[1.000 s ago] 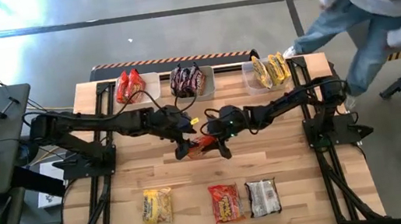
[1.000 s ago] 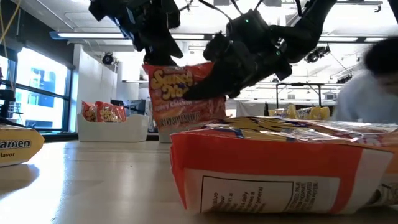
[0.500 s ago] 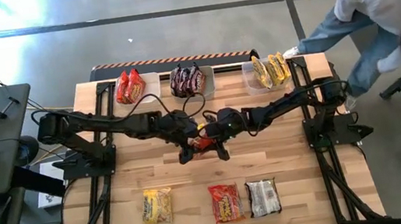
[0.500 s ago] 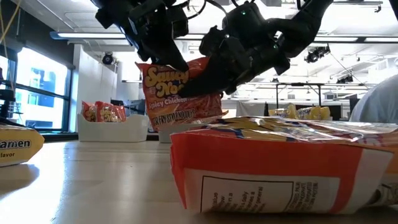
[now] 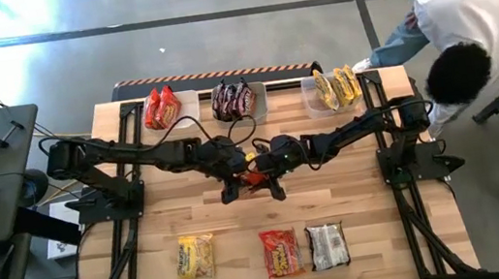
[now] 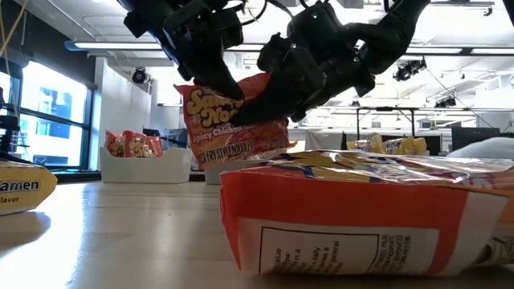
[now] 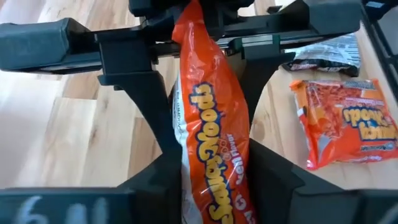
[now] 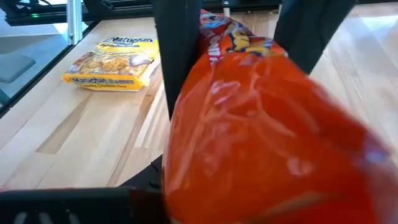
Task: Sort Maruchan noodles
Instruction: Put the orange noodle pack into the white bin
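Since a moment ago, your held orange packet (image 6: 234, 120) has barely shifted above the table's (image 5: 356, 203) middle, while the person (image 5: 465, 2) at the far right corner has bent lower. Your left gripper (image 5: 231, 169) and right gripper (image 5: 267, 161) both pinch it, fingers (image 7: 152, 93) pressed against its sides. Three packets lie at the near edge: yellow (image 5: 194, 256), red (image 5: 281, 251), silver (image 5: 327, 245).

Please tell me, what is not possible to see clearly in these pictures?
- High view: the red-orange packet held between left gripper and right gripper is mostly covered by both.
- Low view: the front packet blocks the table behind; its right end is cut off.
- Right wrist view: the packet covers about half the picture, hiding the far bins.
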### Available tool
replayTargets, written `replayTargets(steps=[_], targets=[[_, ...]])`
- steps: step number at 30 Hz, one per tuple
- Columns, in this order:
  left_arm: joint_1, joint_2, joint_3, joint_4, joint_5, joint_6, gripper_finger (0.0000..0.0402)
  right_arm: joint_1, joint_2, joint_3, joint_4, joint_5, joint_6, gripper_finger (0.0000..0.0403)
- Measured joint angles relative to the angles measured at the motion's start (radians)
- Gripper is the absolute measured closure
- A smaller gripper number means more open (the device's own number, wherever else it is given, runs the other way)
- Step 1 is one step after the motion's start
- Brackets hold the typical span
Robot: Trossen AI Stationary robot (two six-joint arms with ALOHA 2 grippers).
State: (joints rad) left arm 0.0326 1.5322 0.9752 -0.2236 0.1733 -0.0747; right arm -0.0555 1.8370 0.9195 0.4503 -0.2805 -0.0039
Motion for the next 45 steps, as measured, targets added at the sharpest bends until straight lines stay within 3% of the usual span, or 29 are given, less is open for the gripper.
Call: replayTargets(steps=[14,19,25,32,37,42,45], targets=[[0.034,-0.051,0.002,-0.093,0.014,0.053,0.0331,0.005,-0.017,0.0,-0.011,0.052,0.003,0.0234],[0.067,-0.126,0.002,-0.155,0.016,0.053,0.0347,0.004,-0.098,0.0,-0.139,0.078,-0.015,0.0213],[0.121,-0.239,0.002,-0.247,-0.03,0.032,0.0352,0.002,-0.21,0.002,-0.327,0.2,-0.063,0.0211],[0.251,-0.329,0.072,-0.423,-0.161,-0.07,0.0353,-0.012,-0.248,-0.001,-0.504,0.33,-0.064,0.028],[0.389,-0.335,0.183,-0.617,-0.271,-0.107,0.0353,-0.012,-0.246,-0.001,-0.507,0.332,-0.049,0.0343],[0.566,-0.293,0.256,-0.758,-0.291,-0.11,0.0353,-0.008,-0.246,-0.001,-0.507,0.329,-0.049,0.0394],[0.673,-0.255,0.264,-0.754,-0.292,-0.087,0.0353,-0.008,-0.246,-0.001,-0.507,0.328,-0.047,0.0398]])
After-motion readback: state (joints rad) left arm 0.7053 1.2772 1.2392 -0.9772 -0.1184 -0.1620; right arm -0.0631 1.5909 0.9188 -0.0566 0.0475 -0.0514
